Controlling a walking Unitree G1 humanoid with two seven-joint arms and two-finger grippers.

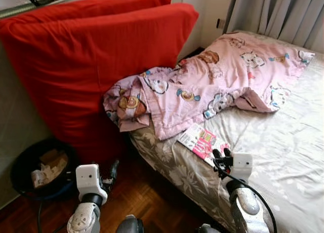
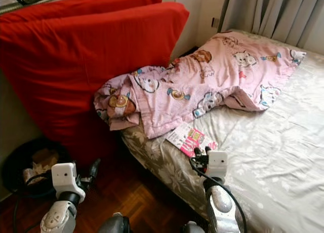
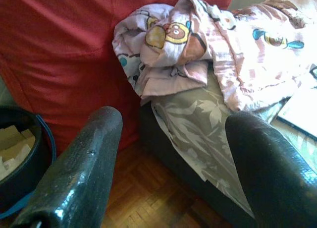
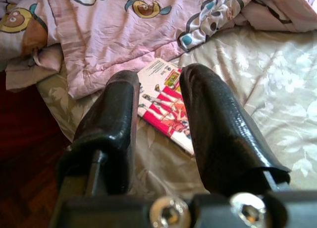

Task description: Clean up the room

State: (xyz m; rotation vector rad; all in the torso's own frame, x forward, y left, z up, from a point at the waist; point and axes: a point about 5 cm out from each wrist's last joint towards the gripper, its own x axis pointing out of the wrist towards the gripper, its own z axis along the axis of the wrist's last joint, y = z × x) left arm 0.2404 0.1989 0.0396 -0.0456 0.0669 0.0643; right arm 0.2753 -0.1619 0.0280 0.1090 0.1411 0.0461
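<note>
Right gripper (image 1: pixel 221 154) hovers over the pink booklet (image 1: pixel 199 140) at the bed (image 1: pixel 283 157) edge, fingers slightly apart, nothing held. Booklet lies just beside the pink blanket (image 1: pixel 202 86). Left gripper (image 1: pixel 112 170) spread wide, empty, above the floor near the black bin (image 1: pixel 38 167)

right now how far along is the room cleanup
Early stage; nothing looks tidied yet. The pink blanket lies crumpled across the bed and against the red cushions. In hand: the right gripper, fingers parted, hovers just short of the pink booklet near the bed's edge, not gripping it. The left gripper is open over the wooden floor, beside the dark bin.
</note>
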